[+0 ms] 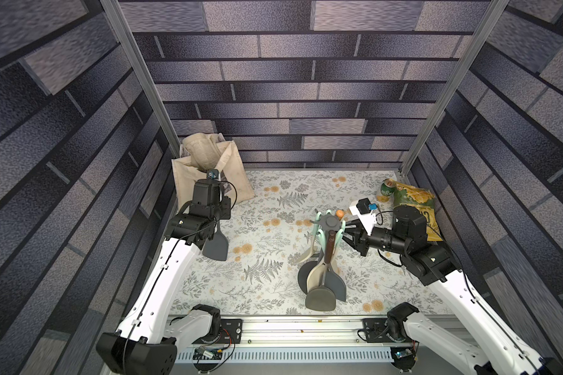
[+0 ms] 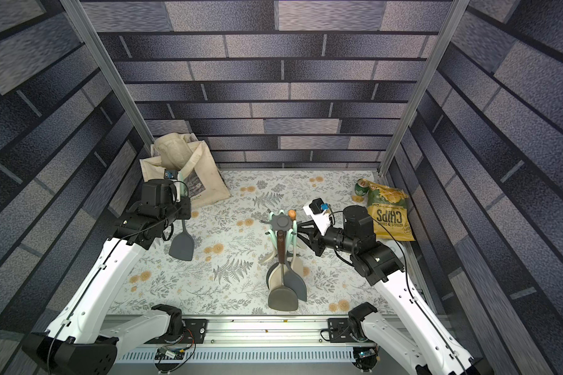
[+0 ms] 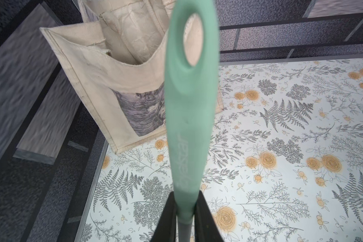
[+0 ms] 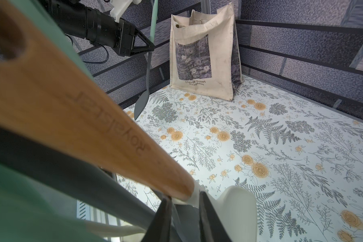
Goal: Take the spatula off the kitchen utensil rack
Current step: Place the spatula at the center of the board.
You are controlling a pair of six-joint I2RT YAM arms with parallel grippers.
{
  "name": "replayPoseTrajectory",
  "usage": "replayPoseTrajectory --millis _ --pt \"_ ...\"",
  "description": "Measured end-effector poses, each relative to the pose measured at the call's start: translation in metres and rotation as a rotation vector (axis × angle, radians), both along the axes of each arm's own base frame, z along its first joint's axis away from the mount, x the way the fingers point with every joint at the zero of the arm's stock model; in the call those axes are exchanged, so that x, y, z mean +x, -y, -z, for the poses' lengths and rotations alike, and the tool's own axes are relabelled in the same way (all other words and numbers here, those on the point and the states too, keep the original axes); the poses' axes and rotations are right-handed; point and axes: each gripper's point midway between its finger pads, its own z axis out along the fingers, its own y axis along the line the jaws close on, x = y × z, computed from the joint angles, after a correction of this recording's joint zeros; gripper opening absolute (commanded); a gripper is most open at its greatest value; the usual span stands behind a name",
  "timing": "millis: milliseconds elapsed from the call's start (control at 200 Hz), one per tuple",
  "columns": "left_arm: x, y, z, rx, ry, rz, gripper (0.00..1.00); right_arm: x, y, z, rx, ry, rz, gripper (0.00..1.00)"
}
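Left wrist view: the left gripper [image 3: 184,201] is clamped on the mint-handled spatula [image 3: 189,104], hanging well apart from the kitchen utensil rack [image 1: 332,223] that the right gripper [image 4: 183,199] pinches steady, so removal looks done, set-down perhaps left.

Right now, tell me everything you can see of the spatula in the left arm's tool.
The spatula has a mint-green rubbery-looking handle with an oval hanging hole and raised lettering, a grey neck and a flat dark grey blade. It hangs roughly upright, blade down, off the rack, beside the tote bag. The left tool clamps the handle's base.
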Motion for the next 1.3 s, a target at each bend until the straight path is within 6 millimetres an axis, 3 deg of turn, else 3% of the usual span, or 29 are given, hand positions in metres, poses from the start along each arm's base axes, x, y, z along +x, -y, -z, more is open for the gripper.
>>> replayPoseTrajectory --millis 250,471,786,1037,1302 --pt "0.013 -0.016 0.028 0.003 -0.181 -0.035 0.00 0.003 0.000 -0.004 0.006 0.020 0.010 0.25" --pt "0.021 -0.029 0.070 0.032 -0.332 -0.064 0.00 0.007 0.000 -0.003 0.003 0.026 0.024 0.25" --pt "0.031 -0.041 0.092 0.062 -0.390 -0.083 0.00 0.012 -0.001 -0.001 -0.003 0.022 0.031 0.25" --pt "0.050 -0.044 0.134 0.098 -0.478 -0.090 0.00 0.013 -0.001 -0.001 -0.002 0.026 0.034 0.25" --pt "0.058 -0.047 0.157 0.109 -0.524 -0.097 0.00 0.012 0.000 -0.004 0.001 0.035 0.038 0.25"
